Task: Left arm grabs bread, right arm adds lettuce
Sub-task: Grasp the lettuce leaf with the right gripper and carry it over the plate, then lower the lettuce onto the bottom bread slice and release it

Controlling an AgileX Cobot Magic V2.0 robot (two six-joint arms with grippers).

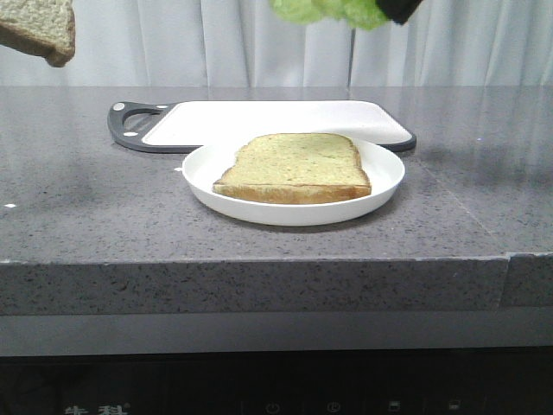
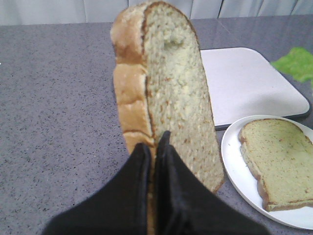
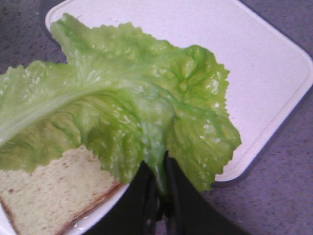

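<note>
Faint pale characters on the dark panel (image 1: 95, 408) under the counter edge at the near left, too blurred to read; small symbols further right on the same panel, also unreadable.

Left gripper (image 2: 155, 147) clamped on the bread (image 2: 171, 93), fingers pressed together over the slice's lower edge, slice held on edge high above the left side of the counter (image 1: 78, 216). In the front view only a corner of that bread (image 1: 41, 30) in the top left corner of the picture.

Right gripper (image 3: 157, 171) pinched shut on the lettuce (image 3: 117, 107), leaf hanging spread above the plate and the cutting board. In the front view only the lettuce's lower fringe (image 1: 333, 12) at the top edge, right of centre, with a bit of black gripper beside it.

Second slice (image 1: 295, 166) flat on the white plate (image 1: 384, 186), plate at mid counter, its far rim overlapping the near edge of the white cutting board (image 1: 259, 119), dark handle at the board's left end. Bare counter left and right of the plate, and a strip of it between plate and near edge.
</note>
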